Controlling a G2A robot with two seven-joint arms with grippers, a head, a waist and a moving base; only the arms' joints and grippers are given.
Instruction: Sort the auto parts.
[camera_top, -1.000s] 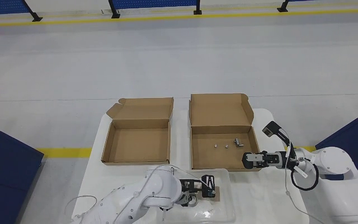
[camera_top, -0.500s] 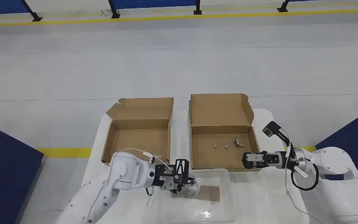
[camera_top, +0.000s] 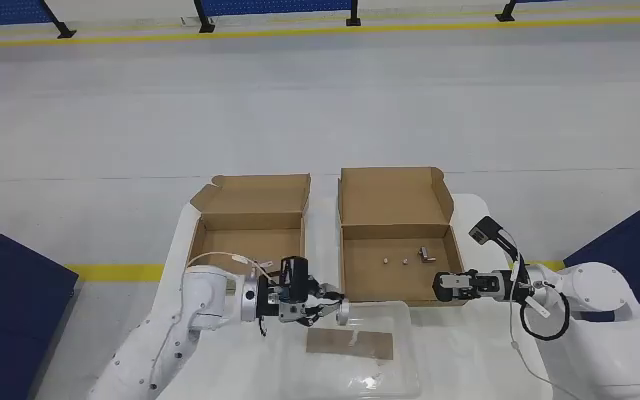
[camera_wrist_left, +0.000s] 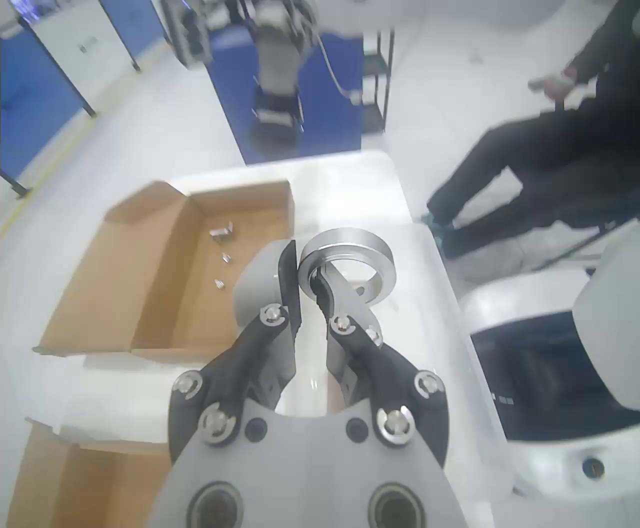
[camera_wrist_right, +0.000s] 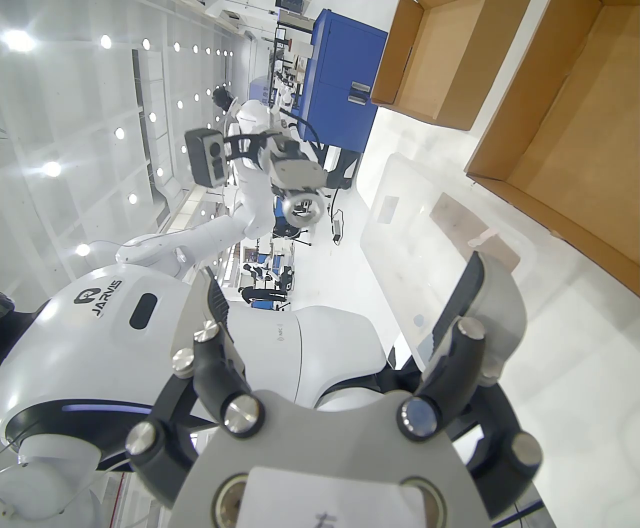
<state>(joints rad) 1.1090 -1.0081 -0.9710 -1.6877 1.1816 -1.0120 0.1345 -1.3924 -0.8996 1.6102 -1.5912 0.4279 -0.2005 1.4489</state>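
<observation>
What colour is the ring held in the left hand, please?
The ring is shiny silver, clearest in the left wrist view.

Two open boxes stand side by side on the far half of the desk (camera_top: 480, 360), the left box (camera_top: 245, 260) and the right box (camera_top: 395, 285), with a narrow gap between them. Three small parts (camera_top: 404, 260) lie in the right box, around its middle. The tray (camera_top: 412, 340) sits on the near side of the desk, just in front of the right box. A flat card (camera_top: 348, 344) lies in the tray. The ring (camera_wrist_left: 350, 250) sits between the fingers of the left end effector (camera_wrist_left: 305, 270), over the tray's far left edge. The right end effector (camera_top: 440, 287) is at the near right corner of the right box.
</observation>
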